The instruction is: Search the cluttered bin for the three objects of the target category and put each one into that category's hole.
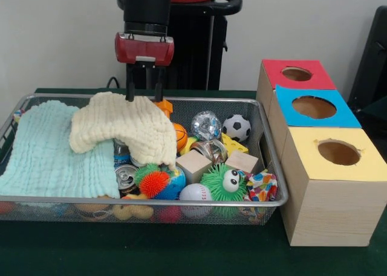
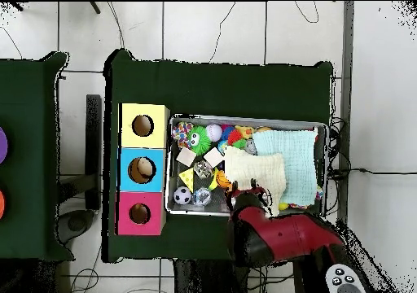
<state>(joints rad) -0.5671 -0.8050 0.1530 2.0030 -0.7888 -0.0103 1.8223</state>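
Note:
My gripper [image 1: 144, 97] hangs open over the back edge of the wire bin [image 1: 273, 167], its two fingers straddling the far end of a cream cloth [image 1: 124, 128] with nothing between them. From overhead, the gripper [image 2: 248, 194] sits at the bin's [image 2: 244, 118] near rim by that cream cloth [image 2: 254, 170]. A light blue cloth [image 1: 45, 149] covers the bin's left part. Right of the cloths lie a soccer ball [image 1: 236, 127], a shiny ball [image 1: 205, 124], a partly hidden basketball [image 1: 180, 136], a white baseball [image 1: 195, 193], a green fuzzy ball with eyes [image 1: 224, 182], an orange spiky ball [image 1: 153, 182], two wooden blocks [image 1: 193, 164] and cans [image 1: 126, 175].
Three wooden boxes with round holes stand right of the bin: red top [image 1: 296, 74], blue top [image 1: 313, 107], yellow top [image 1: 338, 152]. Overhead they show as yellow [image 2: 142, 125], blue [image 2: 142, 169], red [image 2: 140, 213]. A cheese wedge [image 1: 234, 144] and a patterned toy [image 1: 261, 185] also lie in the bin.

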